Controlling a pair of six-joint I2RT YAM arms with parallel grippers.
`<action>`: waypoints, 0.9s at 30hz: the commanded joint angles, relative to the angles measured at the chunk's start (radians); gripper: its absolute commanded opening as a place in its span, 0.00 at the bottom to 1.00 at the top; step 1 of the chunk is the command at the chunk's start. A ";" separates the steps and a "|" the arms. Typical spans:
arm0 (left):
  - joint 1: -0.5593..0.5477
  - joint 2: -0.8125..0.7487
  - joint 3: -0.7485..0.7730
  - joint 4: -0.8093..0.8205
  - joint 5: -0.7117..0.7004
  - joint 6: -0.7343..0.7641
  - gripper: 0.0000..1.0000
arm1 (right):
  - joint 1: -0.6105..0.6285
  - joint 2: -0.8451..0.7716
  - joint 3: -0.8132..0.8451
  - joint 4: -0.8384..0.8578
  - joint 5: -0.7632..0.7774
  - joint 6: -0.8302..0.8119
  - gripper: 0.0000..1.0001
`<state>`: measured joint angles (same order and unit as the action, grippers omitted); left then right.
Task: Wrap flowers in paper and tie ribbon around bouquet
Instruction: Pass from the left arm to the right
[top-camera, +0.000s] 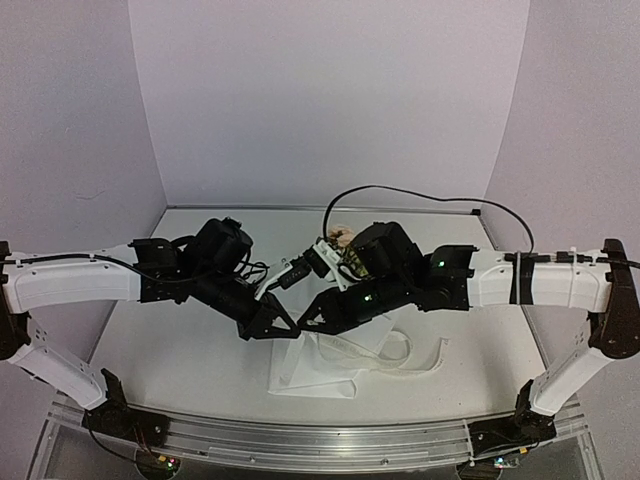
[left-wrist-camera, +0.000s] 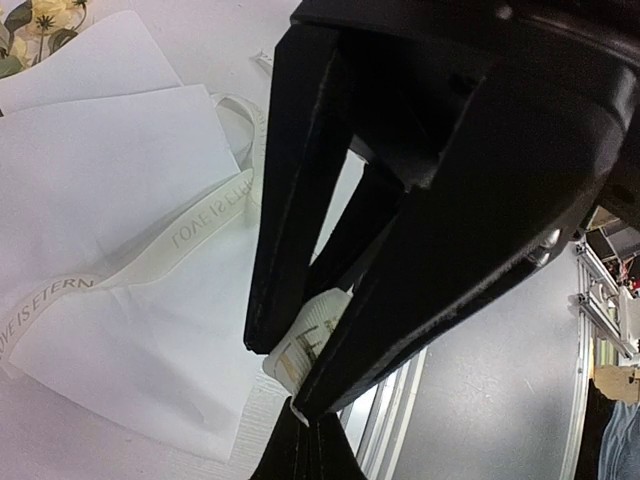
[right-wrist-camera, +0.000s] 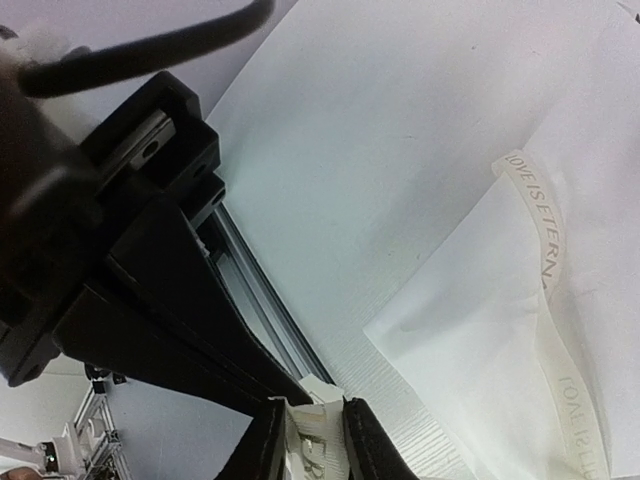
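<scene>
I have the left gripper (left-wrist-camera: 285, 375) clenched on one end of the ribbon (left-wrist-camera: 200, 225), lifted just off the near edge of the paper (left-wrist-camera: 110, 180). My right gripper (right-wrist-camera: 310, 435) flanks that same end; I cannot tell if it pinches yet. The flowers (left-wrist-camera: 35, 25) peek out at the paper's far corner. The paper looks folded over, and the ribbon only trails loosely across it, so I judge the tying is all left to do.
</scene>
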<state>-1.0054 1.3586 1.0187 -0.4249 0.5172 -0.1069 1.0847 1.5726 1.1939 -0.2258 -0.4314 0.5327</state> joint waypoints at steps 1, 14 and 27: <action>-0.001 -0.028 -0.013 0.052 -0.055 -0.041 0.07 | 0.001 -0.023 -0.021 0.032 0.060 0.017 0.10; 0.237 -0.098 -0.152 0.181 -0.107 -0.362 0.48 | 0.030 -0.085 -0.085 0.072 0.350 0.097 0.00; 0.283 0.203 -0.017 0.081 -0.194 -0.351 0.44 | 0.123 -0.034 0.010 -0.032 0.590 0.081 0.00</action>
<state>-0.7254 1.5172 0.9225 -0.3181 0.3752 -0.4724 1.1937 1.5242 1.1624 -0.2345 0.0480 0.6269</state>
